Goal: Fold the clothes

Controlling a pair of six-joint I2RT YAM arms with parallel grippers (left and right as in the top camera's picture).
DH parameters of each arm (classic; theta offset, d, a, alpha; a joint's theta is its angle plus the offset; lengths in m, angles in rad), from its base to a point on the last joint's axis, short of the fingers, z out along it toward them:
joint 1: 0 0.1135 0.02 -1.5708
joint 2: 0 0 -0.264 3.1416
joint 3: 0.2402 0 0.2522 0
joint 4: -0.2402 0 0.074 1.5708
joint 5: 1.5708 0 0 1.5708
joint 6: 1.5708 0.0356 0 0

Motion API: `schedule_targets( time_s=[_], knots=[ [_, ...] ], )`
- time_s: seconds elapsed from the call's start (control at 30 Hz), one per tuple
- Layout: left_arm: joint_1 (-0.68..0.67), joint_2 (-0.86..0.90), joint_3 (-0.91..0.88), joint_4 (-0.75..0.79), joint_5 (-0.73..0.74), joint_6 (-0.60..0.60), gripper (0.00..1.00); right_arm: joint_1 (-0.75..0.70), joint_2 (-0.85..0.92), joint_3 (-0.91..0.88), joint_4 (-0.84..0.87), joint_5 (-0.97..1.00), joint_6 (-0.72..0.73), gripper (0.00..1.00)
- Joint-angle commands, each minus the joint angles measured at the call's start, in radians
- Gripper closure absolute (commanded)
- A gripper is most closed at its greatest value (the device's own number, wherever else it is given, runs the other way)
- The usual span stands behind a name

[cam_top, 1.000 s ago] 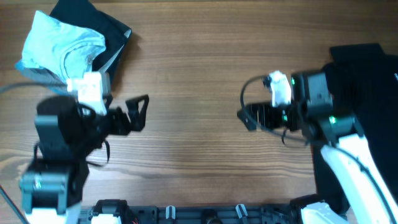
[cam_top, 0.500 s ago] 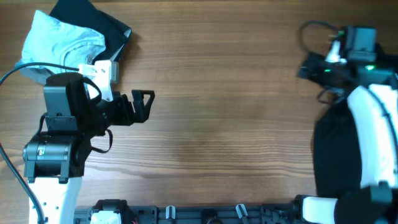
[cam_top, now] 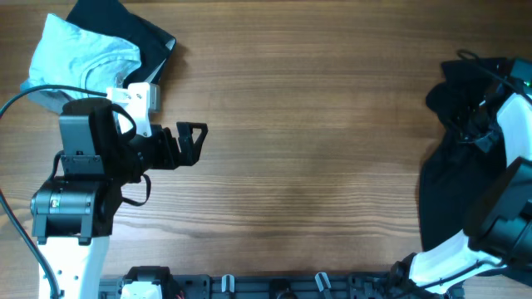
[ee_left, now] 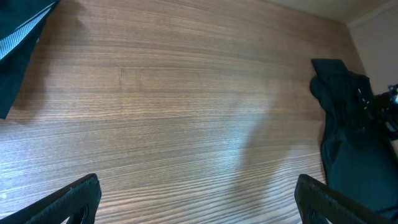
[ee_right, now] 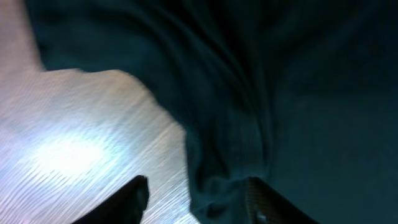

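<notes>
My left gripper [cam_top: 195, 144] hangs over the bare wooden table [cam_top: 316, 124] at the left of the overhead frame, its fingers spread wide and holding nothing. The black T-shirt [cam_top: 449, 183] lies bunched along the right edge of the table. My right gripper [ee_right: 199, 193] is down on it, fingers apart with a fold of the cloth between them; I cannot tell whether they touch it. A light blue shirt [cam_top: 83, 54] lies on a dark garment [cam_top: 145, 33] at upper left.

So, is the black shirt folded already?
No, not folded: the black shirt lies bunched in loose wrinkles, with no neat edges.
</notes>
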Motion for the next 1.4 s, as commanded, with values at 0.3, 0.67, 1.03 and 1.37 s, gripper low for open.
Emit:
schedule_targets(
  time_s=[0.3,0.67,1.03,1.37],
  knots=[
    [0.006,-0.004,0.016,-0.001,-0.029,0.021,0.00,-0.074,0.140,-0.001,-0.021,0.000,0.035,0.50],
    [0.006,0.009,0.016,-0.001,-0.036,0.021,0.00,-0.084,0.141,-0.010,0.014,-0.070,0.013,0.96],
    [0.006,0.021,0.016,0.000,-0.063,0.020,0.00,-0.024,0.034,0.065,0.036,-0.599,-0.266,0.96],
    [0.006,0.021,0.016,0.011,-0.137,0.019,0.00,0.417,0.027,0.064,0.090,-0.632,-0.347,0.96]
  ],
)
